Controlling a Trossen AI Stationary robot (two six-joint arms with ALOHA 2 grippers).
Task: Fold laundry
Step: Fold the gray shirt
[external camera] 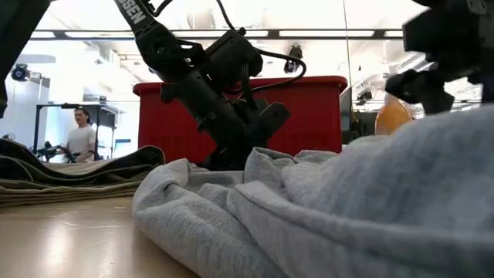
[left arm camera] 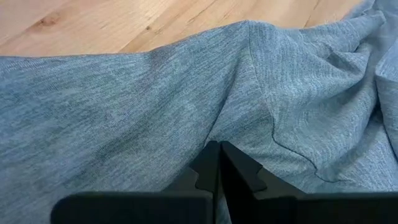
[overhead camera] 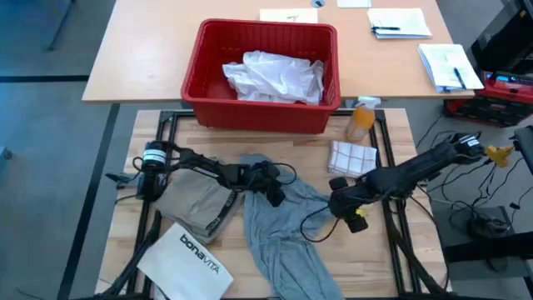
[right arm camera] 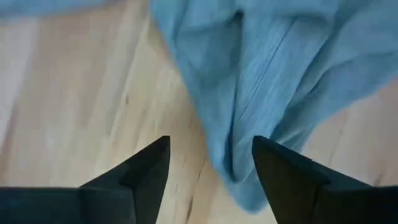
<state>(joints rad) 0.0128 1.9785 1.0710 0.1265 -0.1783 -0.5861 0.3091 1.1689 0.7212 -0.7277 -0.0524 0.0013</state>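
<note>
The grey T-shirt [overhead camera: 279, 233] runs off the desk's [overhead camera: 391, 167] near edge and out of the overhead picture, while the white "bonavita" bag [overhead camera: 187, 260] hides one corner of the khaki-tan piece [overhead camera: 193, 204].

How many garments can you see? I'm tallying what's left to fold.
3. The grey T-shirt is crumpled mid-table, under the left gripper. The khaki-tan piece lies beside it. A white garment sits in the red bin; more may be hidden underneath.

Left arm reaches across toward the centre, left gripper [overhead camera: 273, 193] low with fingers [left arm camera: 208, 168] pressed together. Right arm angles in from the right, right gripper [overhead camera: 337, 202] low, fingers [right arm camera: 149, 165] spread apart.
</note>
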